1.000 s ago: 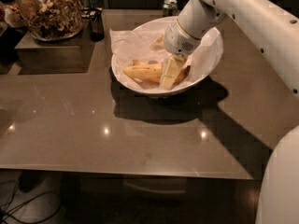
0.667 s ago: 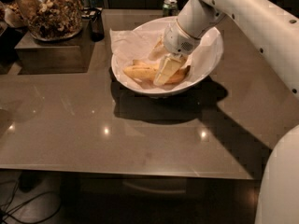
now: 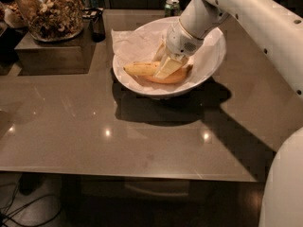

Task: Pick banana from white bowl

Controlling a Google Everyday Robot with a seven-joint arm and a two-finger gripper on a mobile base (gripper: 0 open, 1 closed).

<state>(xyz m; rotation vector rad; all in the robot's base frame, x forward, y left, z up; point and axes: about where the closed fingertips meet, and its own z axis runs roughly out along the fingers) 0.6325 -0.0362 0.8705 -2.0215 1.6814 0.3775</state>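
Gripper (image 3: 168, 68) low in white bowl (image 3: 213, 56), at banana (image 3: 139, 68); nearly closed, still closing. Squeeze gently mid-body, lift straight.

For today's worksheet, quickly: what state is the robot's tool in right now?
The tool: down inside the white bowl, over the banana; nearly closed and still closing.

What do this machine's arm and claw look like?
The arm is smooth, white, thick and rounded, dotted with small dark holes; a thin tan ring circles its wrist. The gripper, down in the white bowl, is pale cream. No cables show.
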